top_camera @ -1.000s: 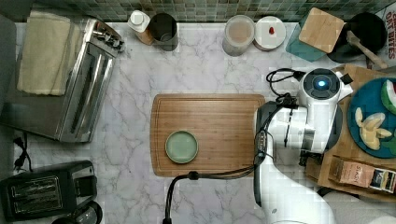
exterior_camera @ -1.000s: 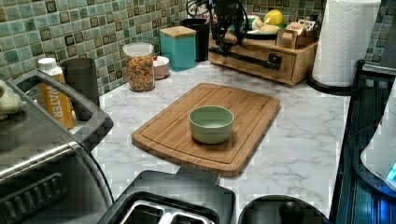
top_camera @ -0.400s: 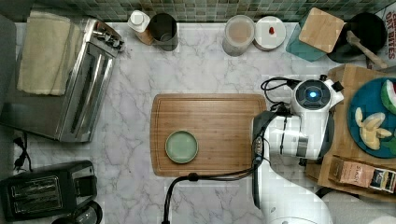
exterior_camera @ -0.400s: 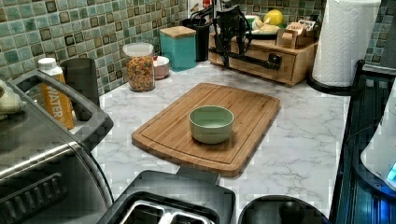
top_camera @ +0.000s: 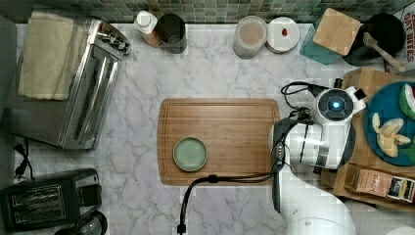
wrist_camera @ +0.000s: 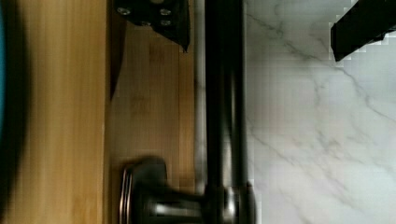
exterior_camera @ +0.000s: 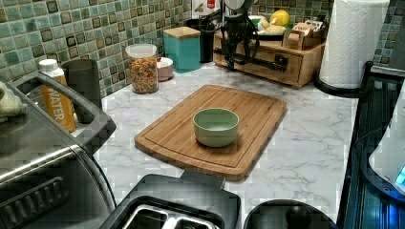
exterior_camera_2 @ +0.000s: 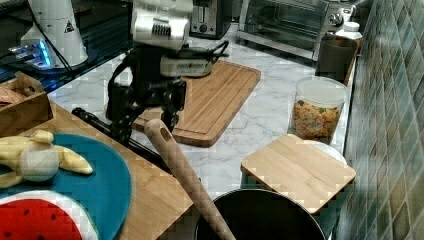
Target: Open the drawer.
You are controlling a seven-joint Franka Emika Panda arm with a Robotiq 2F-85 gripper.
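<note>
In the top view a toaster (top_camera: 49,203) is cut off at the lower left, and a cloth (top_camera: 41,54) covers part of the oven (top_camera: 83,93). A bottle (exterior_camera: 56,100) by the tiled wall (exterior_camera: 95,33) reads "WATER" in the left view. On the white marble counter (top_camera: 127,147) lies a board (top_camera: 220,122) bearing a green bowl (top_camera: 190,153). Further right the arm (top_camera: 318,142) hides the drawer front from above. The drawer (exterior_camera: 260,72) sits in a wooden box (top_camera: 364,78) at the far end of the counter in the left view, under a blue plate (top_camera: 384,98) of fruit. The gripper (wrist_camera: 259,49) hangs over the black handle (wrist_camera: 224,116) with its fingers (wrist_camera: 159,18) spread apart, one on each side of the bar. At the top view's upper right corner a packet (top_camera: 406,24), cut off, reads "OAT BITES".
</note>
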